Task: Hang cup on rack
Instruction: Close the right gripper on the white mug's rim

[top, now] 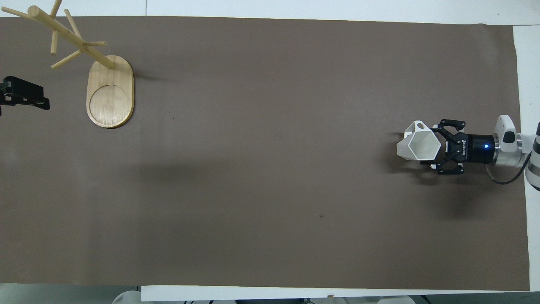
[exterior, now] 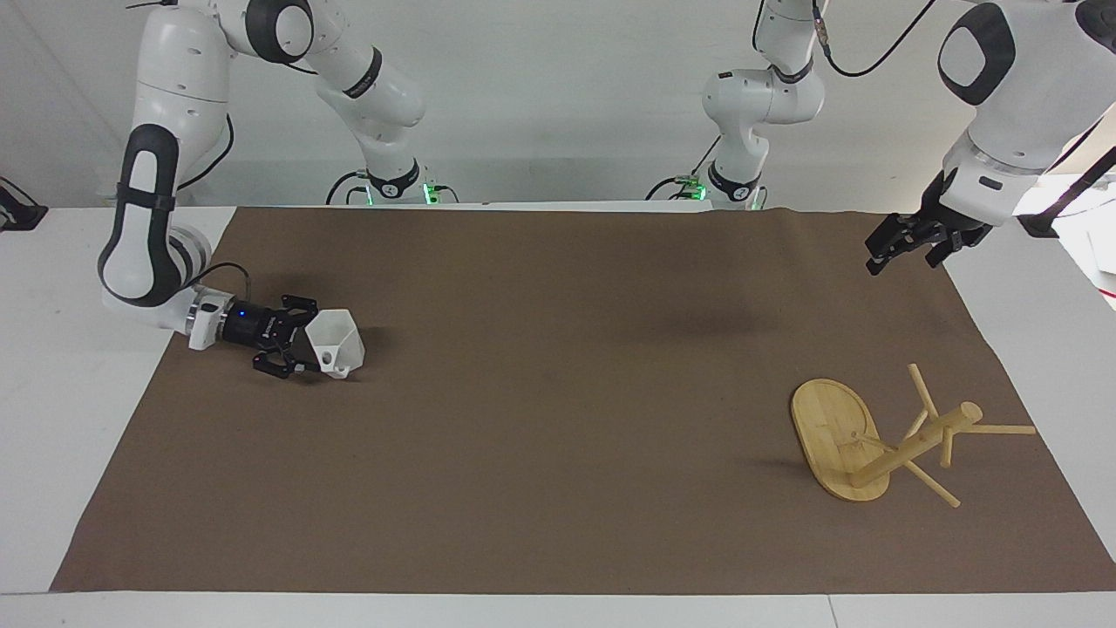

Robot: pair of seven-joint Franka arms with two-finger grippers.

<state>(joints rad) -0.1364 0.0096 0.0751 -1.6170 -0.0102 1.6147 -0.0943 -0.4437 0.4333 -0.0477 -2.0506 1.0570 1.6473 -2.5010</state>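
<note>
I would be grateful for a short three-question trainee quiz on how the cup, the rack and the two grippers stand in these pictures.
1. True or false: the cup already hangs on a peg of the rack.
2. Which gripper is at the cup? A) left gripper B) right gripper
3. Fill in: the rack stands toward the ___ arm's end of the brown mat.

Key
1. False: the cup sits on the mat, toward the right arm's end.
2. B: the right gripper is low, open, a finger on each side of the cup; the left gripper waits in the air above the mat's edge.
3. left
</note>
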